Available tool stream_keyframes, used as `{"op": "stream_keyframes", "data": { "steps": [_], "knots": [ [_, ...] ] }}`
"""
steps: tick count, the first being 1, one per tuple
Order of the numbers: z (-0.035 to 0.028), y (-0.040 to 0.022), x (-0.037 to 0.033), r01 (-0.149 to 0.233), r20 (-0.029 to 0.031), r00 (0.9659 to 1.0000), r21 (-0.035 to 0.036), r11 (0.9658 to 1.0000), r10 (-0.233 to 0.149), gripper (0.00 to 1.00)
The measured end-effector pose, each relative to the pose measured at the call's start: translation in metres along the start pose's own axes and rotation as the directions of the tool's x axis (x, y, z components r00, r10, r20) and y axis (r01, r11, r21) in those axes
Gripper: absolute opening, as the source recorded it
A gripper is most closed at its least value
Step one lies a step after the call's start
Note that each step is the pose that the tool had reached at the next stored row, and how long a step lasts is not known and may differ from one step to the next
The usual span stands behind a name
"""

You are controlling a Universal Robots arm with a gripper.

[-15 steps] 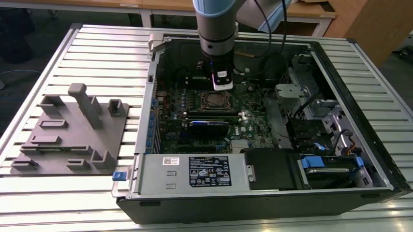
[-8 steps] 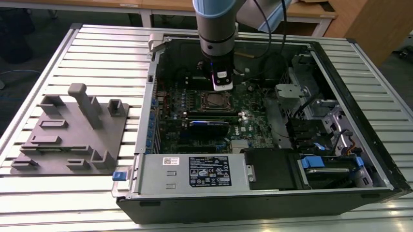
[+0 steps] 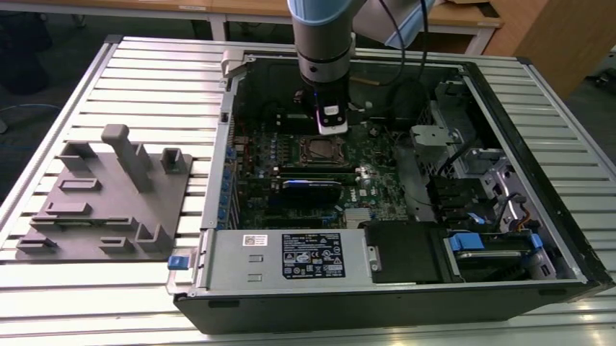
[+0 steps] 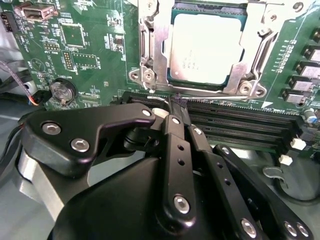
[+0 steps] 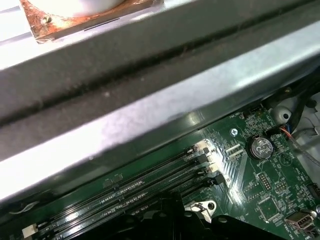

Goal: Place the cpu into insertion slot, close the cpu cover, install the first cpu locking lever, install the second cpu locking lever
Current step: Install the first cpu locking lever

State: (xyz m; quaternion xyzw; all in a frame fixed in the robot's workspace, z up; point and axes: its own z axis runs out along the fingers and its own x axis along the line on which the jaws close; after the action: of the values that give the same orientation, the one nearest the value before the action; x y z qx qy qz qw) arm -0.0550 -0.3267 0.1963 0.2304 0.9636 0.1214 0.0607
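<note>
Jaws pressed together and holding nothing, the gripper [image 4: 176, 104] of a robot arm [image 3: 322, 43] hovers over the green circuit board [image 4: 100, 30] inside an open computer case [image 3: 539, 180]. In the second wrist view its tips are close to the long black memory slots [image 4: 240, 122].

Just beyond those slots, the cpu [image 4: 207, 45] lies flat in the insertion slot [image 4: 210, 8]. Its silver-grey top shows through the window of the cpu cover [image 4: 156, 50], which is down over the chip's edges. Thin metal locking levers [image 4: 142, 47] run along the sides of the cover; whether they are latched cannot be told. A round coin battery [image 4: 62, 91] sits on the board, well apart from the socket.

In the exterior view, the arm stands upright near the socket, toward the case's far wall. A grey moulded fixture [image 3: 106, 202] rests on the slatted metal table [image 3: 97, 72], beside the case on the exterior view's left. In the first wrist view, a grey metal case wall [image 5: 150, 110] runs alongside the memory slots.
</note>
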Motion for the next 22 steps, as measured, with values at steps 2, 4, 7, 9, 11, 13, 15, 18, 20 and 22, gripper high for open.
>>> {"op": "stream_keyframes", "data": {
  "steps": [2,4,7,9,11,13,15,18,20,22],
  "knots": [
    [-0.0012,0.0004,-0.0001,0.0,0.0,1.0,-0.0001,1.0,0.0,0.11],
    [-0.0011,0.001,0.0002,0.0,0.0,1.0,-0.0001,1.0,0.0,0.11],
    [-0.0009,0.0022,0.001,0.0,0.0,1.0,0.0001,1.0,0.0,0.11],
    [-0.0006,0.0033,0.0016,0.0,0.0,1.0,0.0001,1.0,0.0,0.11],
    [-0.0005,0.0039,0.0019,0.0,-0.0001,1.0,0.0001,1.0,0.0,0.11],
    [-0.0004,0.0039,0.002,0.0,-0.0001,1.0,-0.0001,1.0,0.0,0.11],
    [-0.0004,0.004,0.002,0.0,-0.0001,1.0,0.0,1.0,0.0,0.11],
    [-0.0004,0.0039,0.002,0.0,0.0,1.0,0.0,1.0,0.0,0.11],
    [-0.0006,0.0035,0.0018,0.0,0.0,1.0,0.0,1.0,0.0,0.11],
    [-0.0007,0.003,0.0015,0.0,0.0,1.0,0.0,1.0,0.0,0.11]
  ]
}}
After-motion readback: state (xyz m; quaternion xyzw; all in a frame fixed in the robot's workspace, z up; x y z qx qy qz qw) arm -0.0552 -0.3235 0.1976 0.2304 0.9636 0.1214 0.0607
